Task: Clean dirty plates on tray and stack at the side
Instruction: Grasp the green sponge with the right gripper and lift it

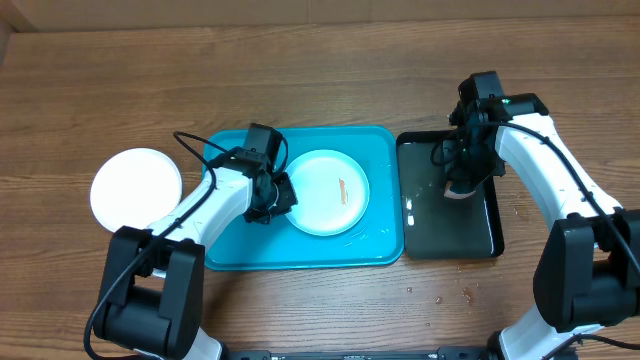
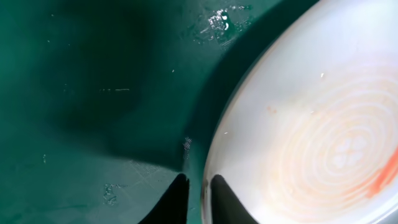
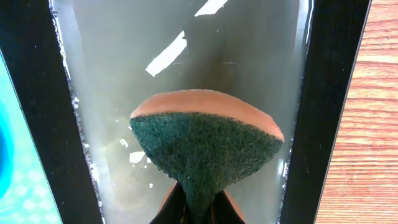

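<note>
Status: white plate (image 1: 136,188) sits on the table at the tray's (image 1: 300,255) 9 o'clock, apparently clean, so counted done. Smeared plate (image 1: 328,192) lies in the tray, orange streak unwiped. Left gripper (image 1: 275,198) is pinched on its 9 o'clock rim. Right gripper (image 3: 196,208) is clamped on the sponge (image 3: 208,146) over the black tray (image 1: 480,240), 3 o'clock. Third plate not seen.

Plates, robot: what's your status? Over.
Left gripper pinching rim of smeared plate on tray. Right gripper holds sponge over black tray. White plate aside. Nothing blocking.
</note>
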